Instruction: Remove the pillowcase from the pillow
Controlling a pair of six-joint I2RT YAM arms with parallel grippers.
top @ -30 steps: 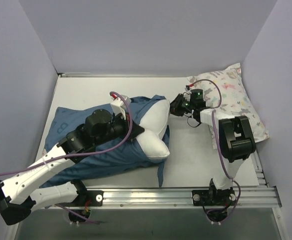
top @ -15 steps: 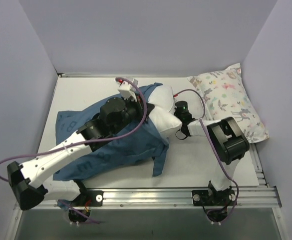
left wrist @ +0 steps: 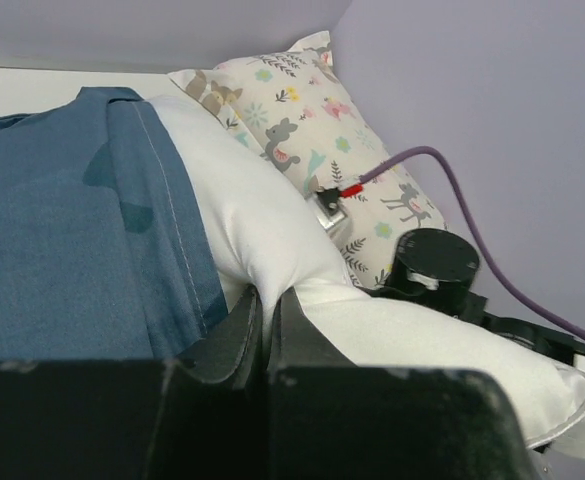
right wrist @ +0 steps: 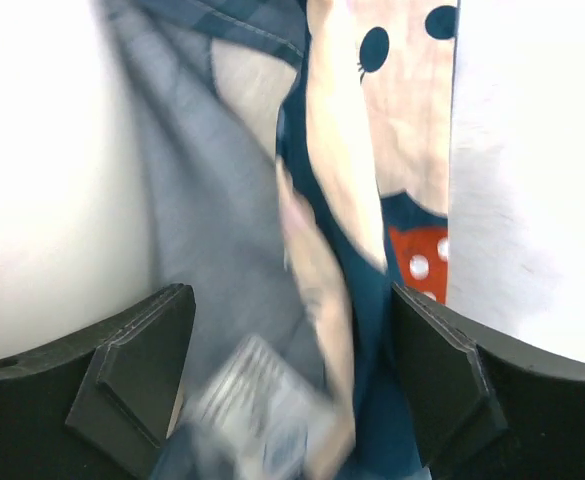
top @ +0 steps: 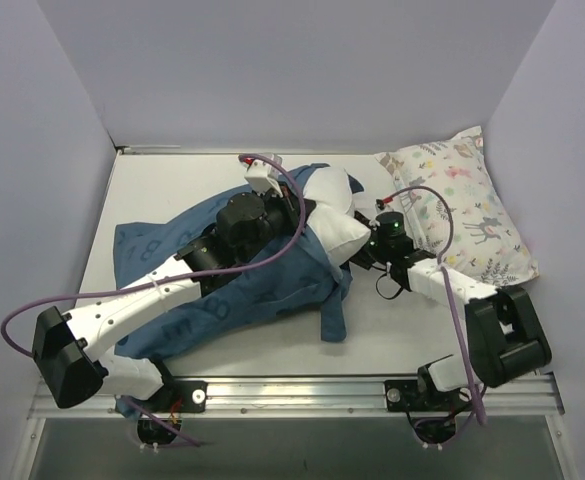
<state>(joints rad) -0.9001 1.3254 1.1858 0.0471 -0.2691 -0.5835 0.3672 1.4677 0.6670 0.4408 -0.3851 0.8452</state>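
Note:
The navy pillowcase (top: 222, 290) lies bunched across the table's middle, its open end toward the right. The plain white pillow (top: 337, 212) pokes out of that end. My left gripper (top: 307, 210) is shut on a fold of the pillow (left wrist: 262, 225), white fabric pinched between its jaws (left wrist: 269, 300), with the pillowcase hem (left wrist: 172, 230) just left of them. My right gripper (top: 360, 255) sits low at the case's mouth, open. Between its fingers (right wrist: 292, 310) hangs pillowcase cloth (right wrist: 372, 160) printed with a mouse face and a red dotted bow, plus a blurred label (right wrist: 257, 410); the jaws stand apart from it.
A white pillow patterned with small animals and leaves (top: 462, 210) lies against the right wall, close behind my right arm (left wrist: 432, 265). Lilac walls enclose the back and both sides. The metal rail (top: 302, 385) runs along the near edge.
My right gripper has opened and moved to the pillowcase's mouth, its arm stretching out toward the front right. My left arm has carried the pinched pillow toward the back right.

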